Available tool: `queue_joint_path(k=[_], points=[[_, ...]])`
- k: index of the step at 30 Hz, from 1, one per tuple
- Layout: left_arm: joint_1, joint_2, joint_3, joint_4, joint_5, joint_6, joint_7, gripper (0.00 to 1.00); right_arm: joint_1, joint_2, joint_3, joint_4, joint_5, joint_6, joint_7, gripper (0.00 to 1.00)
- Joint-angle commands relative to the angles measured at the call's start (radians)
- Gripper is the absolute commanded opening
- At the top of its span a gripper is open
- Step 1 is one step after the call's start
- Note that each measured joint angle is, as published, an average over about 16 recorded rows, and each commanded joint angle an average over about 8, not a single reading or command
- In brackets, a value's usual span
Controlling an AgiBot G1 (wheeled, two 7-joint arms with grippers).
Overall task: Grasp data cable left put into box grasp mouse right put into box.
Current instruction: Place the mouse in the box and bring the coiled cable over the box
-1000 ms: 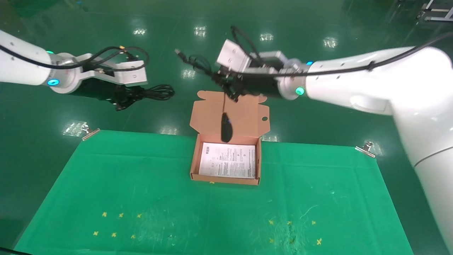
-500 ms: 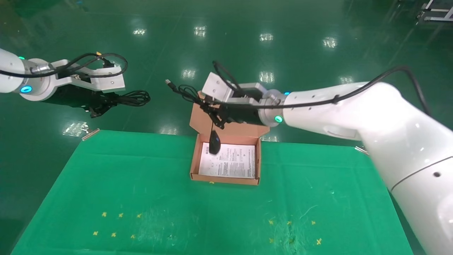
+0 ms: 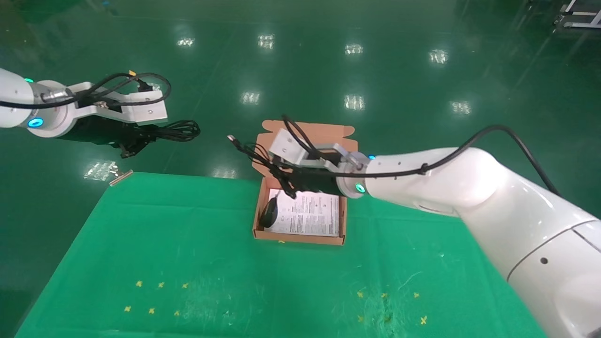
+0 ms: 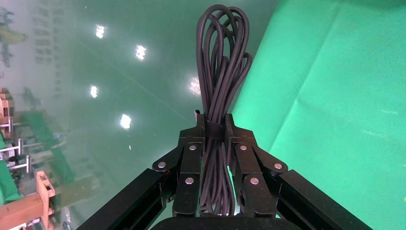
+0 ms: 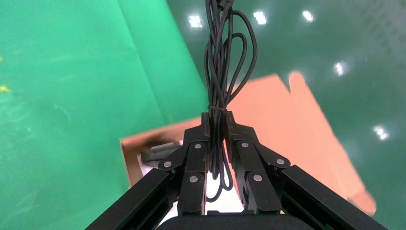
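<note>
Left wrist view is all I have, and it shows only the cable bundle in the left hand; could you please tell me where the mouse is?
Observer: The mouse is down inside the box, against its left wall.
Operator: Thank you. Is the right hand holding it?
Observer: Only by its cord. The right hand is shut on the bundled cord above the box, and the mouse rests in the box below it.
Operator: And where is my left hand relative to the box?
Observer: The left hand is beyond the far left corner of the table, well apart from the box, with the data cable in its grip.
</note>
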Motion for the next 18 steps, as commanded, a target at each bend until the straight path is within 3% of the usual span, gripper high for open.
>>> queue_joint_path(k=[1, 5, 12, 13, 18], points=[[0.001, -0.002, 0.000, -0.006, 0.002, 0.001, -0.005, 0.00, -0.004, 0.002, -0.020, -0.027, 0.015, 0.015, 0.008, 0.00], [0.002, -0.003, 0.001, -0.011, 0.004, 0.001, -0.009, 0.00, -0.013, 0.001, -0.044, -0.083, 0.042, 0.038, 0.019, 0.04], [0.004, -0.005, 0.001, -0.015, 0.005, 0.002, -0.011, 0.00, -0.020, 0.001, -0.070, -0.110, 0.072, 0.047, 0.021, 0.90], [0.004, -0.005, 0.001, -0.016, 0.005, 0.002, -0.011, 0.00, -0.020, 0.003, -0.072, -0.110, 0.075, 0.048, 0.020, 0.99], [0.008, -0.001, 0.000, -0.021, 0.001, -0.001, -0.008, 0.00, -0.024, 0.016, -0.079, -0.094, 0.083, 0.047, 0.024, 1.00]])
